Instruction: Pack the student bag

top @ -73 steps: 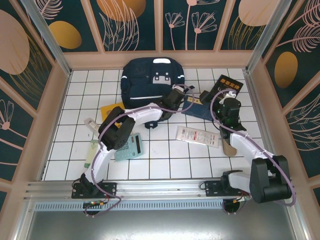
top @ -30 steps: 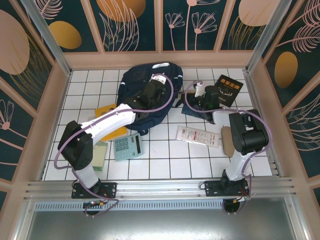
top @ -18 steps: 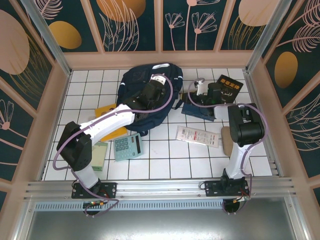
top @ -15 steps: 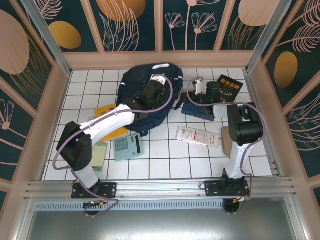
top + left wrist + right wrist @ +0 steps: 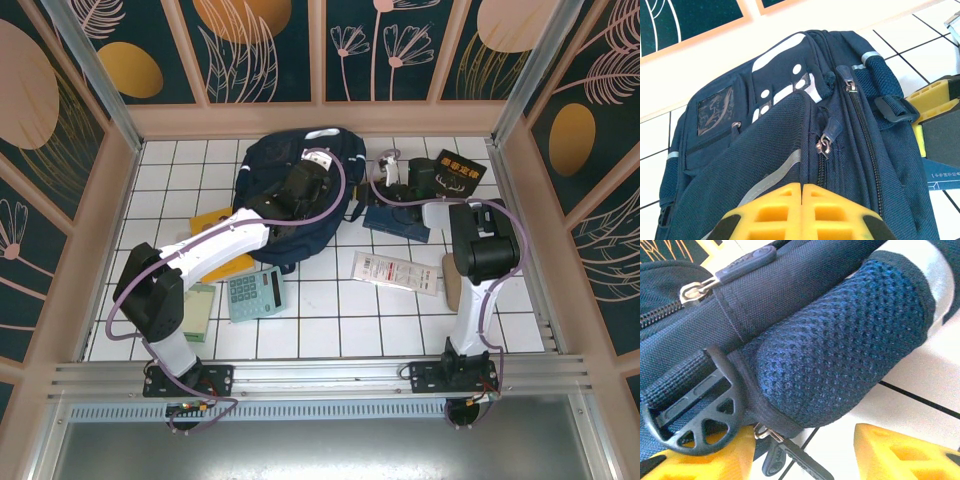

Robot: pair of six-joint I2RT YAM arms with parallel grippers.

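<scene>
Right fingers point(image 5: 900, 452) apart, closer beside student bag point(image 5: 265, 160) than before

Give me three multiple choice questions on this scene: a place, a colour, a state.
1. Where does the calculator lie relative to the student bag? A: on top of it. B: on its near side. C: behind it.
2. What colour is the student bag? A: red. B: green. C: navy.
3. How do the left gripper's jaws stand? A: pressed together. B: wide apart. C: around a pen.
Key: B, it lies below the bag in the top view; C, the fabric is navy throughout; A, no gap shows between them.
</scene>
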